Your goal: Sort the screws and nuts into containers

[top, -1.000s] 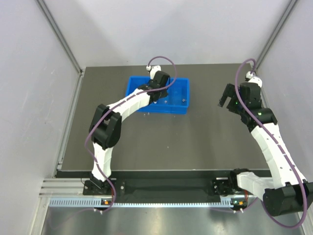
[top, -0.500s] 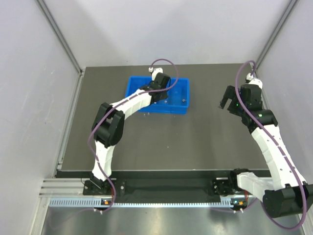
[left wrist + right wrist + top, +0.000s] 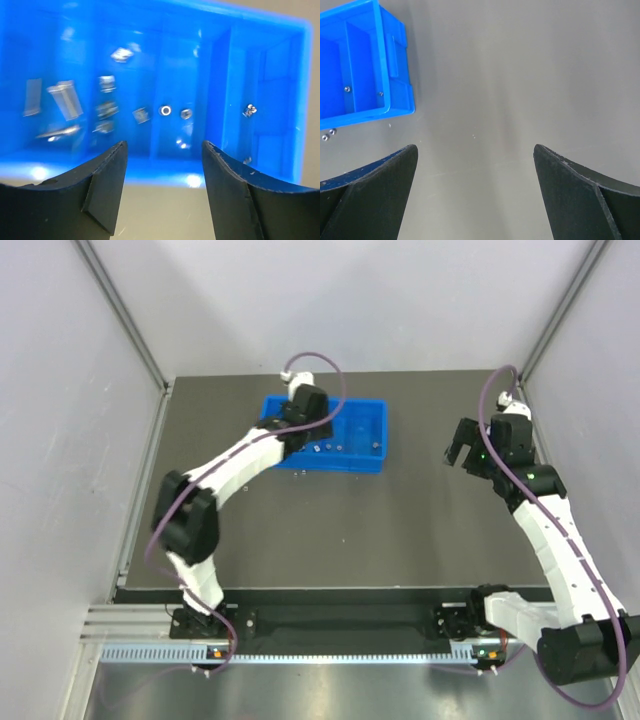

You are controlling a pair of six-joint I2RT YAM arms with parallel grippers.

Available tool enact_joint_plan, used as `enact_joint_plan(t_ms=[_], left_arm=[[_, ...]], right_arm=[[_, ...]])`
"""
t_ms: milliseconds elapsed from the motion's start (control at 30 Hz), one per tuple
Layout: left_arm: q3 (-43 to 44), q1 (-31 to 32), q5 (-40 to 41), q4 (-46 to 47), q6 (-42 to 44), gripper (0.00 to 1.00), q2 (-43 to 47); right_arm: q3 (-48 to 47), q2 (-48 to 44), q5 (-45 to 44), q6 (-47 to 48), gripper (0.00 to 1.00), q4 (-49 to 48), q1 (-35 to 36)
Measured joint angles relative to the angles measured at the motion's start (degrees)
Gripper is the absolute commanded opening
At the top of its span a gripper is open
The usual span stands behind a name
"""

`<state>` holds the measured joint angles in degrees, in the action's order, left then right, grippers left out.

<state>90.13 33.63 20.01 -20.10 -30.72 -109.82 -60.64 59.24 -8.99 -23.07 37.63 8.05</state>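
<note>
The containers are the sections of one blue tray (image 3: 372, 410) at the table's back. My left gripper (image 3: 300, 418) hovers over the tray's left part; in the left wrist view it (image 3: 164, 149) is open and holds nothing. That view is blurred. Below it, several screws (image 3: 65, 100) lie in the wide left section and nuts (image 3: 165, 110) lie nearer the divider (image 3: 217, 75). One small piece (image 3: 249, 110) sits in the narrow right section. My right gripper (image 3: 463, 447) hangs open over bare table to the tray's right, with nothing between its fingers (image 3: 475, 150).
Two loose pieces (image 3: 329, 134) lie on the dark table (image 3: 350, 530) just outside the tray's (image 3: 395, 60) front wall. Pale enclosure walls stand close on both sides and behind. The right arm arches along the right edge.
My left gripper has gone from shut to open above the tray and shifted a little left. Its elbow swung out to the left. The right arm has stayed put.
</note>
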Motion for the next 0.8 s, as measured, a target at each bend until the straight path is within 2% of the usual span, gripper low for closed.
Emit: enact_joint_plan(t_ms=[100, 233, 333, 500, 800], left_arm=[[-8.0, -2.4, 0.4, 0.3, 0.0, 0.67, 12.2], [-18.5, -9.0, 2.1, 1.0, -0.3, 0.69, 28.0], [-25.6, -13.1, 3.4, 1.1, -0.7, 0.68, 34.0], [-33.5, -16.1, 3.3, -0.2, -1.7, 0.65, 32.3], [-36.8, -20.1, 1.8, 0.4, -3.2, 0.59, 24.0]], right_arm=[[1.1, 0.0, 0.7, 0.5, 1.0, -0.2, 0.0], [2.6, 0.0, 1.8, 1.2, 1.0, -0.3, 0.0], [3.1, 0.0, 2.4, 1.8, 1.0, -0.5, 0.0], [3.2, 0.0, 2.9, 2.4, 1.0, -1.7, 0.0], [3.2, 0.0, 2.8, 2.5, 1.0, -1.9, -0.1]])
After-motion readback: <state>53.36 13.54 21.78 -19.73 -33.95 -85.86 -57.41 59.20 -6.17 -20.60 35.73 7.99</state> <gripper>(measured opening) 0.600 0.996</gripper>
